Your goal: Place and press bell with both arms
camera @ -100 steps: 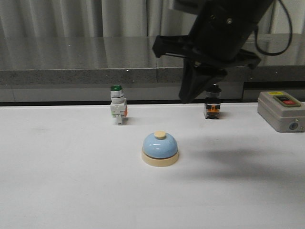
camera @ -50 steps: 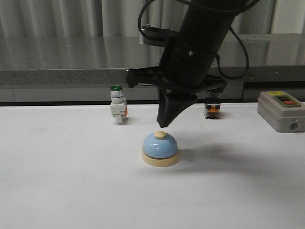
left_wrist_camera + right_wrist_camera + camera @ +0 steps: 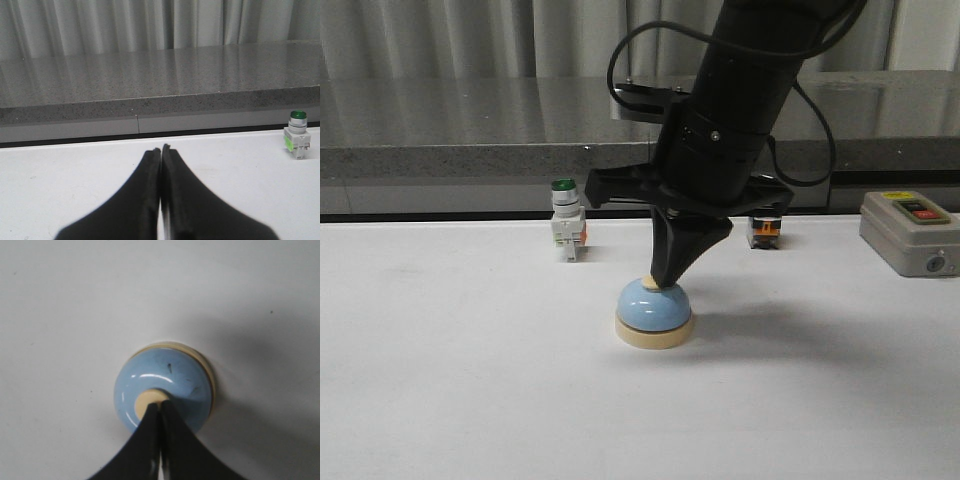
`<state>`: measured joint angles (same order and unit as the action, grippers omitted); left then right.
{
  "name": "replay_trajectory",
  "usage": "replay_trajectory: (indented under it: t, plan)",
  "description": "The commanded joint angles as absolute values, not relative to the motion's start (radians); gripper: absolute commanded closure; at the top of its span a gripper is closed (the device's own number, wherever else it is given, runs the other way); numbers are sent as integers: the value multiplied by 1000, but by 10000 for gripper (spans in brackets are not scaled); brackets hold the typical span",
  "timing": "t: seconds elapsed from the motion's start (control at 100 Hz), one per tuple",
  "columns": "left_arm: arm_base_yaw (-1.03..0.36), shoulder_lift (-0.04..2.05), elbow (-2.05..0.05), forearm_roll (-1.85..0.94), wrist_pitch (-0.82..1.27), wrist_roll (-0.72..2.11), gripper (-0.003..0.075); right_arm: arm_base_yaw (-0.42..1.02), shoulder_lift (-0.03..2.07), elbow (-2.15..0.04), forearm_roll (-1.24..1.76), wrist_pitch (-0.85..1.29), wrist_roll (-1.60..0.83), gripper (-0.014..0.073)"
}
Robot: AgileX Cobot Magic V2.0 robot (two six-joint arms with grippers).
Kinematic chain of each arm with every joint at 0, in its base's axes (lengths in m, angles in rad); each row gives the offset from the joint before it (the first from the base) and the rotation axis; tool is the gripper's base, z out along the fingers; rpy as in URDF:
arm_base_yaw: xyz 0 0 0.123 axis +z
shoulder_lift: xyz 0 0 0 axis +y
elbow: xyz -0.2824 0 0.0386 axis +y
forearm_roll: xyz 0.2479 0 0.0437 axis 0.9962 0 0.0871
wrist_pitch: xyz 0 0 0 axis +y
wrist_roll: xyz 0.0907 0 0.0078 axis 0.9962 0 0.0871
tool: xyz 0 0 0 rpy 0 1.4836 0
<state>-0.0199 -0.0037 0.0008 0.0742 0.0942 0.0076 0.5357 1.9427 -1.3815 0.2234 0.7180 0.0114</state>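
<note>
The light-blue bell with its cream base stands upright on the white table, mid-front. My right gripper is shut, its tip resting on the cream button on top of the dome. From the right wrist, the bell fills the centre and the closed right gripper touches the button, covering half of it. My left gripper is shut with nothing in it, held well above bare table; it does not show in the front view.
A green-capped white switch stands behind and left of the bell, also seen as the green-capped switch from the left wrist. A small black and orange switch and a grey button box sit at the back right. A grey ledge runs behind the table.
The right arm has come left and down over the bell; its shut tip, above the button half a second ago, now rests on it.
</note>
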Motion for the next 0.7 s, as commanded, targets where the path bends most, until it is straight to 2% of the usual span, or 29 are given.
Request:
replay_trajectory:
  t: [0.0,0.33,0.69]
  plan:
    - [-18,-32,42,66,15,0,740,539,1839,-1406,219,703,0,662]
    - [-18,-32,42,66,15,0,740,476,1617,-1362,132,689,0,662]
    - [-18,-32,42,66,15,0,740,295,1255,-1068,58,546,0,662]
